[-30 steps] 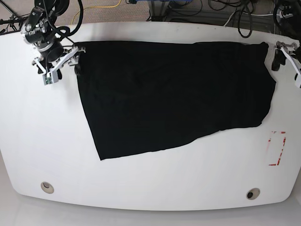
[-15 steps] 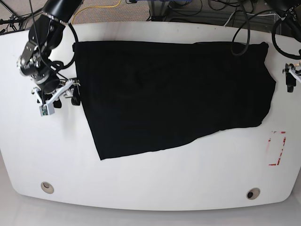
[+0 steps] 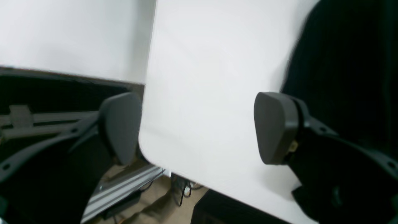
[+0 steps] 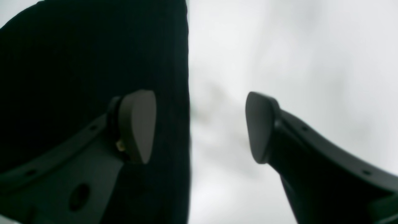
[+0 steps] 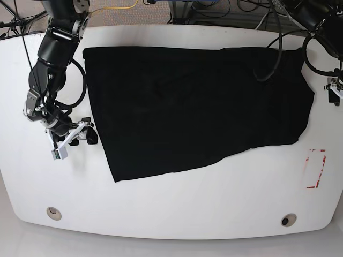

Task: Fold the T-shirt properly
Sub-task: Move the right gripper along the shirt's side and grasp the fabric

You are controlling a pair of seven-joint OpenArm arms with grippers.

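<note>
The black T-shirt [image 5: 198,104] lies spread flat on the white table [image 5: 171,214]; no print shows on it. My right gripper [image 5: 84,138] is open at the shirt's left edge. In the right wrist view [image 4: 199,127] one finger [image 4: 136,124] is over the black cloth [image 4: 93,62] and the other [image 4: 259,127] is over bare table. My left gripper [image 5: 335,91] is at the table's right edge, beside the shirt's right side. In the left wrist view [image 3: 197,127] it is open and empty, with the shirt [image 3: 342,62] next to one finger [image 3: 273,127] and the other finger [image 3: 119,127] past the table's edge.
A red-outlined rectangle mark [image 5: 315,168] is on the table at the front right. Two round holes [image 5: 53,213] [image 5: 288,220] sit near the front edge. Cables [image 5: 230,10] lie behind the table. The table's edge [image 3: 146,93] runs close to my left gripper.
Both grippers have moved from the shirt's far corners toward the front along its side edges. The right arm went further. The shirt has stayed spread in place.
</note>
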